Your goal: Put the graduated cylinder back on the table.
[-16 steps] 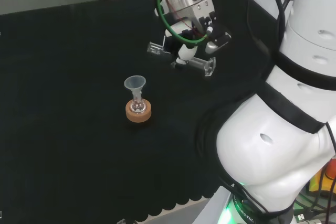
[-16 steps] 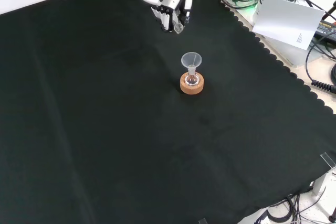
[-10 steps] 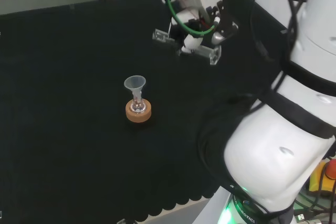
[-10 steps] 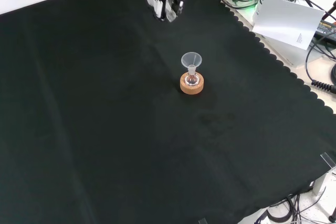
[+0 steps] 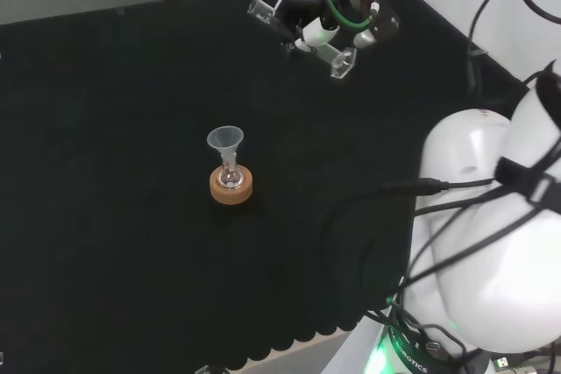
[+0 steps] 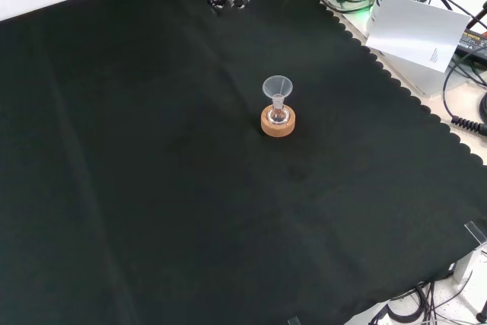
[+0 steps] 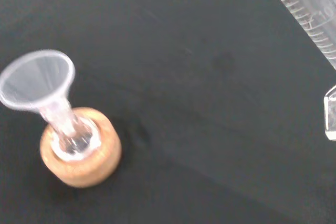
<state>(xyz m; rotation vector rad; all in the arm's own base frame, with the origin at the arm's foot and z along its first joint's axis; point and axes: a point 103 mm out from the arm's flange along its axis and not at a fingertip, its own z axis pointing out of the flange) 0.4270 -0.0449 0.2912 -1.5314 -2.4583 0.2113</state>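
While robot hand (image 5: 329, 28) grips one graduated cylinder (image 5: 302, 37), one funnel (image 5: 225, 139) and one cork ring (image 5: 231, 187) stand on the table

Even, soft room light falls from above; the black cloth (image 6: 152, 188) swallows most of it and reads flat, with only faint creases and a slightly greyer sheen toward the far side in the head view. Shadows are weak: a small dim patch sits beside the cork ring (image 5: 231, 187). The white arm links (image 5: 491, 243) are bright, close to washed out, with a green glow at their base. In the front view the paper sheet (image 6: 415, 30) at the top right glares white. The wrist view is soft throughout: the funnel (image 7: 38, 80) and the cylinder (image 7: 307, 11) have smeared edges, and the cork looks hazy
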